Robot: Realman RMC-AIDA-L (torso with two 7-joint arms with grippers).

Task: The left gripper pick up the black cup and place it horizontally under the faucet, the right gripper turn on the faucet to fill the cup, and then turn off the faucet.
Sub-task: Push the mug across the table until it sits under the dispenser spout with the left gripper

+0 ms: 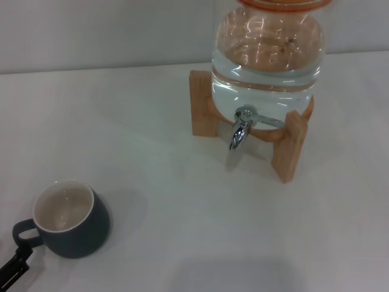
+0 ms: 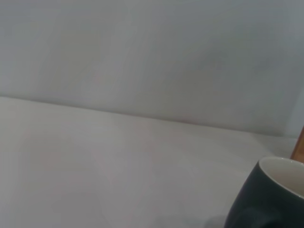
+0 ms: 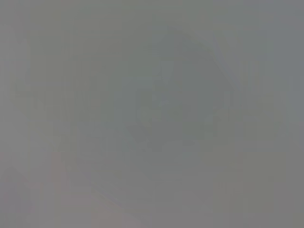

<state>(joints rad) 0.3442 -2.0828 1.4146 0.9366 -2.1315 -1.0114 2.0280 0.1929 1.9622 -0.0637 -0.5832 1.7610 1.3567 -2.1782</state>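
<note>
The black cup (image 1: 72, 219) stands upright on the white table (image 1: 182, 207) at the near left. Its inside is cream-white and its loop handle points to the left. The left gripper (image 1: 15, 264) shows only as a black tip at the bottom left corner, right at the cup's handle. The cup also shows in the left wrist view (image 2: 266, 199). The faucet (image 1: 241, 129) is chrome with its spout turned down, set in the clear glass water jar (image 1: 267, 55) at the far right. The right gripper is out of view, and the right wrist view is plain grey.
The jar rests on a wooden stand (image 1: 290, 146), whose legs reach toward me beside the faucet. A sliver of the stand shows in the left wrist view (image 2: 299, 142). A pale wall stands behind the table.
</note>
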